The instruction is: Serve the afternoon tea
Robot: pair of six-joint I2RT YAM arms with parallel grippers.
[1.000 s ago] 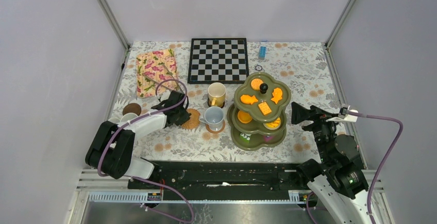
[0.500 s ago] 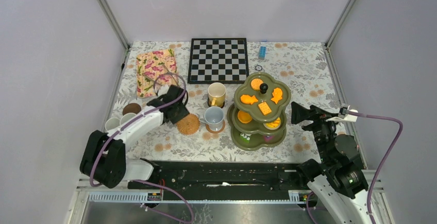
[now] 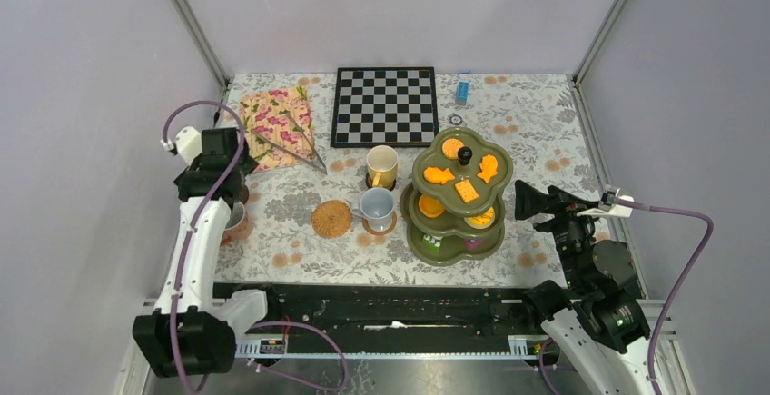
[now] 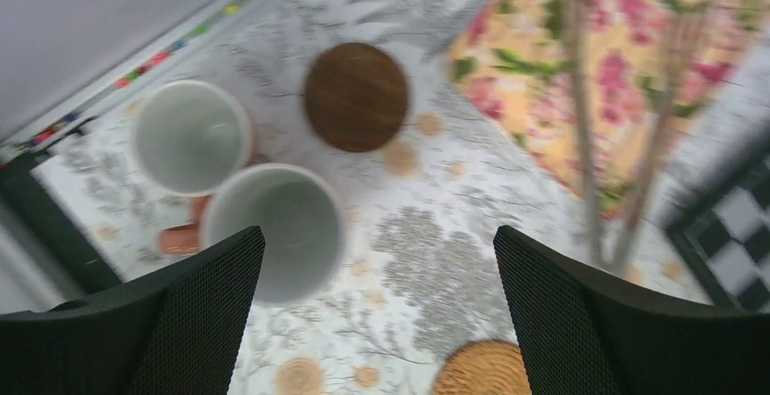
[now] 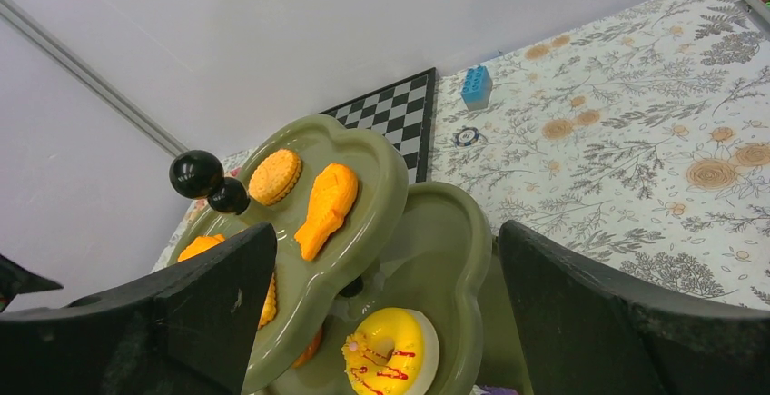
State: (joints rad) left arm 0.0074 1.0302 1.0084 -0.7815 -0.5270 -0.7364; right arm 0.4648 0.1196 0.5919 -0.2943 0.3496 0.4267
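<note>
— Left end effector (image 4: 377, 241), is it holding anything from where you're standing?

— No, nothing in it. Its fingers are spread wide, and it hangs above the worktop (image 3: 545, 132) well to the left of the stand (image 3: 416, 242). Right under it are two white mugs (image 4: 191, 136), touching side by side, with a dark coaster (image 4: 356, 95) bare just beyond them.

— And the right end effector (image 3: 524, 199)?

— Wide open too, and empty. It sits just off the stand's right side, pointing at it without touching.

— What's on the stand?

— Orange biscuits (image 3: 439, 175) on the top tier around the black knob (image 3: 464, 153), and a yellow-iced doughnut (image 5: 390, 363) on a tier lower down. It's upright, all three tiers level.

— The other cups?

— A pale blue mug (image 3: 376, 205) stands on a brown coaster just left of the stand, and a cream-yellow mug (image 3: 382, 166) stands right behind it, also close to the stand. A woven coaster (image 3: 331, 219) lies bare a little further left of the blue one.

— Anything else about?

— A chessboard (image 3: 383, 104) behind the stand and a floral cloth (image 3: 275, 125) further left of that
</note>
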